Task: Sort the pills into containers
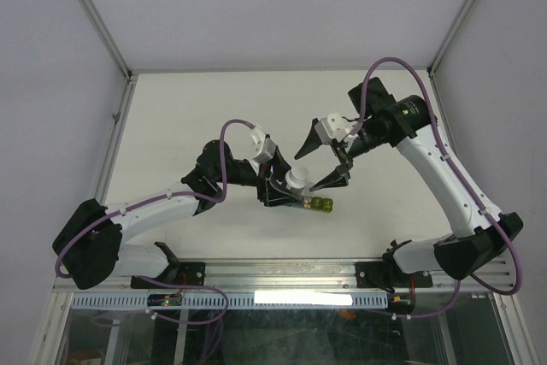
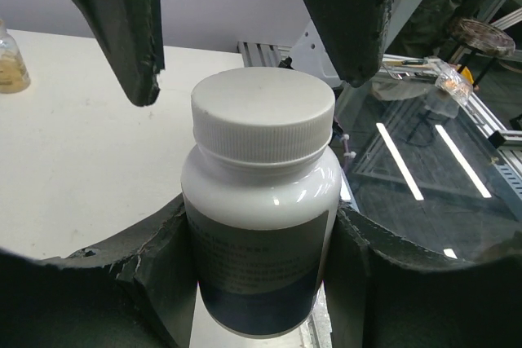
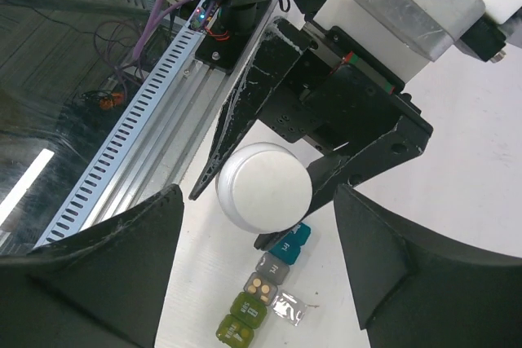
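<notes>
My left gripper [image 1: 291, 187] is shut on the white-capped bottle [image 1: 297, 179] with a dark label and holds it upright; in the left wrist view the bottle [image 2: 259, 201] fills the space between the jaws of the left gripper [image 2: 259, 230]. My right gripper [image 1: 318, 164] is open, its fingers spread above and beside the cap [image 3: 263, 185], not touching it. The containers [image 3: 263, 291] lie just past the bottle: teal, grey and green cubes in a strip, the far end hidden under the bottle. One grey compartment is open with small yellow pills [image 3: 261, 286] in it.
A small amber bottle [image 2: 10, 63] stands on the white table at the left. The aluminium rail [image 3: 139, 120] and the table's near edge run close behind the bottle. The strip also shows in the top view [image 1: 316, 204].
</notes>
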{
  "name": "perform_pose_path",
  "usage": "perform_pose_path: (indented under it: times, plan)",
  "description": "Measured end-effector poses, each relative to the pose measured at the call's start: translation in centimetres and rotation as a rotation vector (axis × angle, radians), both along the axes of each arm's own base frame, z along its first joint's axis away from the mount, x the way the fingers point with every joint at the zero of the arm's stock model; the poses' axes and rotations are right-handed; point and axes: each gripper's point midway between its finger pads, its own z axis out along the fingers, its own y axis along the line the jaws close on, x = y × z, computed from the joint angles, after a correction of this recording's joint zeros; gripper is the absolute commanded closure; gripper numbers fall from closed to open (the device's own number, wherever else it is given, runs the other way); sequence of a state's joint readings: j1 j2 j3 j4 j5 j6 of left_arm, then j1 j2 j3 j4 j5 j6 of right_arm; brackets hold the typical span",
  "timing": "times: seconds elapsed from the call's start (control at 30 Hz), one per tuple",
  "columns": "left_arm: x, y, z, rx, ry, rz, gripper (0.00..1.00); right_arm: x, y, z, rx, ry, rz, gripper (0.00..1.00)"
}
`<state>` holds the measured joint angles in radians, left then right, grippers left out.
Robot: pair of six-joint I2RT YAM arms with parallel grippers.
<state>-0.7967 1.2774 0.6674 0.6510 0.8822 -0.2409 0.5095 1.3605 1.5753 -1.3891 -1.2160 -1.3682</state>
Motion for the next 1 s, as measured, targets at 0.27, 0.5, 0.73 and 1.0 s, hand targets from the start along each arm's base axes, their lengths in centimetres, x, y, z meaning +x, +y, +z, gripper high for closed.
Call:
perform_pose_path:
  times: [0.27, 0.5, 0.73, 1.0]
  plan:
    - [-0.4, -0.2, -0.6, 0.031, 0.028, -0.046, 1.0, 0.2, 0.7, -0.7, -0.046, 0.023, -0.017, 0.39]
    - [-0.7, -0.1, -0.7, 0.038, 0.033, -0.063, 1.0, 0.2, 1.0, -1.4, -0.082, 0.047, -0.031, 0.51]
    - [-0.8, -0.1, -0.8, 0.042, 0.039, -0.067, 1.0, 0.1, 1.0, -1.8, -0.097, 0.078, -0.041, 0.66]
    - [-0.7, 0.0, -1.2, 0.043, 0.044, -0.053, 1.0, 0.0, 1.1, -2.2, -0.122, 0.155, -0.09, 0.61]
